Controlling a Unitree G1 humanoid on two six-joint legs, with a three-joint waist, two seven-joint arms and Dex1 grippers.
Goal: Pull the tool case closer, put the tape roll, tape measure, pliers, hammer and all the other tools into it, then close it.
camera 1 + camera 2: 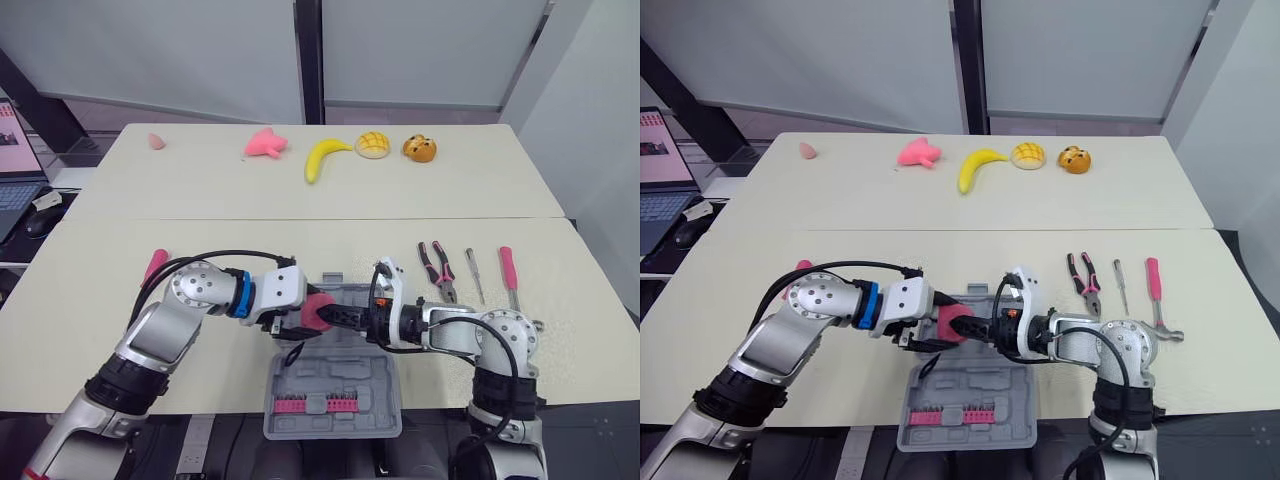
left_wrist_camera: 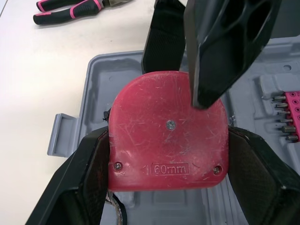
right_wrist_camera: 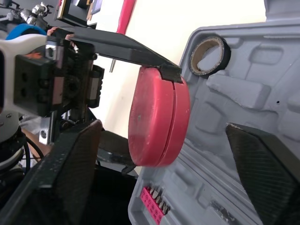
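Red tape measure (grey tool case)

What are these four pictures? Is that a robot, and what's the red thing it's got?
Yes, it is a robot with two arms. The two wide pictures come from cameras in its head, looking down at a table. The two close ones come from cameras on its wrists. Each arm ends in a gripper with two black fingers. The left gripper pinches a red tape measure above an open grey tool case. The right gripper is open, facing it. A tape roll already lies in the case. Pliers, a screwdriver and a hammer wait on the table. A banana lies farther back.
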